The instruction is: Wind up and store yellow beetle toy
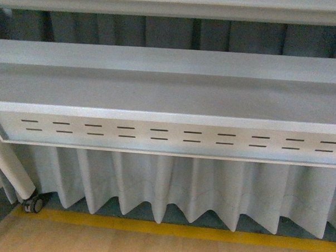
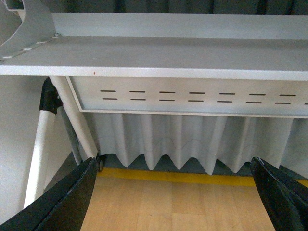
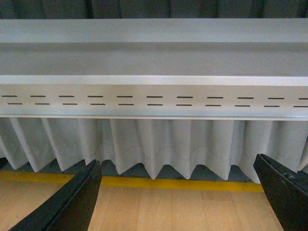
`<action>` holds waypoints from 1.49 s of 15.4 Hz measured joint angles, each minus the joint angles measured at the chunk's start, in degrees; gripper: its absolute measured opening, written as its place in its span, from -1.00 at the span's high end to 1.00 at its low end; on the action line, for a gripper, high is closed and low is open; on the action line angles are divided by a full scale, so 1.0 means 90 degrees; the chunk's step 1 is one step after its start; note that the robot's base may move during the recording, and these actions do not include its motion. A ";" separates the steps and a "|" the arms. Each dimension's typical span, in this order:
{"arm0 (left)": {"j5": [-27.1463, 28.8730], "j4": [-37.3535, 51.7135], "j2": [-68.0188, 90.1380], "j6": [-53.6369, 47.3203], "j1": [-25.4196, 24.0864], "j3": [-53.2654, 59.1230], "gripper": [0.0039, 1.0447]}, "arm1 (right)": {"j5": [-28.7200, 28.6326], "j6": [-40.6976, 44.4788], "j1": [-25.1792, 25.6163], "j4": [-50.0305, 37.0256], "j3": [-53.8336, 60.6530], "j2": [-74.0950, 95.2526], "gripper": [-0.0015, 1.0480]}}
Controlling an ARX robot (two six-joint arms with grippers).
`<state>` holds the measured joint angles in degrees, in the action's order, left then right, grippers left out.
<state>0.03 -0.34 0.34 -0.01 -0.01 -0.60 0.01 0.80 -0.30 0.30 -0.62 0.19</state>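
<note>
No yellow beetle toy shows in any view, so none can be counted; in the front view one wheel point(image 1: 33, 204) sits at 8 o'clock below one table point(image 1: 169, 92), with one yellow floor stripe point(image 1: 169, 229) at 6 o'clock; of two tools, the left tool point(image 2: 173, 162) and the right tool point(image 3: 177, 161) both gape wide, gripping nothing; the risk, I judge, is that either arm, lifting with the toy unseen, strikes the table's front edge.

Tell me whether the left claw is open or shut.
Open: the left claw shows two black fingers wide apart in its wrist view, only wooden floor between them, nothing held.
</note>
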 joint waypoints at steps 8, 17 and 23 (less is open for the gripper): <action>0.0000 0.0002 0.0000 -0.0002 0.0000 0.0000 -0.88 | 0.0002 0.0000 0.0000 0.0000 0.0000 0.0000 -0.87; 0.0000 0.0002 0.0000 -0.0002 0.0000 0.0000 -0.88 | 0.0002 0.0000 0.0000 0.0000 0.0000 0.0000 -0.87; 0.0010 0.0002 0.0000 0.0000 0.0000 0.0000 -0.88 | 0.0002 0.0000 0.0000 0.0002 0.0000 -0.0002 -0.87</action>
<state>0.12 -0.32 0.34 -0.01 -0.01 -0.60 0.03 0.80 -0.30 0.32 -0.62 0.16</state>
